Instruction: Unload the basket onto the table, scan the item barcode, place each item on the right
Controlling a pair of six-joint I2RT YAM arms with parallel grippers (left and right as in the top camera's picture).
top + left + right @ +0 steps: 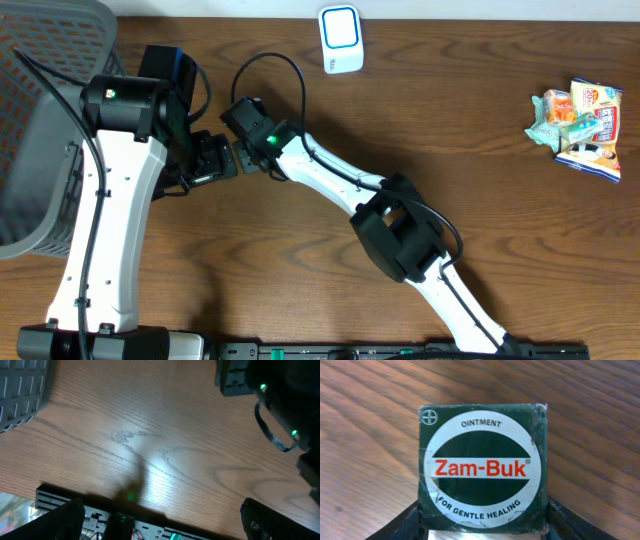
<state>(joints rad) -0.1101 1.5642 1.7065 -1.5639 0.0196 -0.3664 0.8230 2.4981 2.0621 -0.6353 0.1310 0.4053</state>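
I see the ointment box [482,467] squarely between my right gripper [483,512], which clamps its sides. The left gripper [167,520] gapes empty. The scanner [341,39] lies beyond, to the right.

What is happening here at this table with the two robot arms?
The right end effector has its fingers on either side of a small dark green square box labelled Zam-Buk ointment. Whether they already press on it cannot be told. The left end effector is open and empty, hovering over the brown wooden table close by. The white, blue-faced device, probably the scanner, stands apart at the far edge, so the barcode is not yet scanned.
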